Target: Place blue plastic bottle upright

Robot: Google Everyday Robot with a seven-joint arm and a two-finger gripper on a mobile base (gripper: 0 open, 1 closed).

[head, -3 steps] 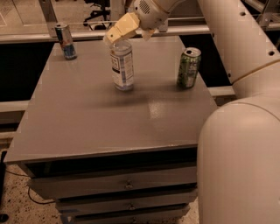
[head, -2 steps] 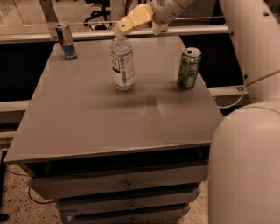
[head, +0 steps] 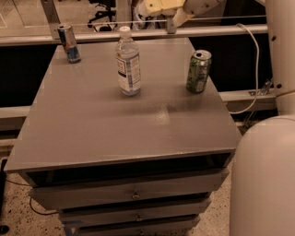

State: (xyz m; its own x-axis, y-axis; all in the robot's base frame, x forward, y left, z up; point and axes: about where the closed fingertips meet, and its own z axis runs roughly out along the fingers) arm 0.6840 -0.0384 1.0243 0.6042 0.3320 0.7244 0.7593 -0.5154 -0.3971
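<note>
Nearest of all, down and to the right of the bottle, is the robot's white body [head: 265, 179]. Below the bottle, under the front edge, the grey cabinet's drawers [head: 133, 196] are closed. Above them the grey surface [head: 115, 133] stretches back towards the bottle.

The blue plastic bottle [head: 127, 62] stands upright on its base in the far half of the surface. Its white cap is on top and its pale label faces forward. Nothing touches it or leans on it. Judging by how it stands, the placing itself looks done. What seems left is for the arm to get clear without brushing the bottle, and the bottle appears steady enough for that.

The green drink can [head: 198, 71] stands upright to the right of the bottle, well apart from it and near the surface's right edge. The slim blue-and-silver can [head: 69, 43] is also upright, to the left of the bottle and farther back, at the far left corner.

The claw [head: 156, 6] hangs above and behind the bottle, slightly to its right, and the top of the view cuts it off. It is well clear of the cap, touches nothing and carries nothing that can be seen. It is wide open.

Farther back than the bottle, a pale rail [head: 221, 31] runs along the surface's far edge. A white cable [head: 251, 69] loops down from it, to the right of the bottle.
</note>
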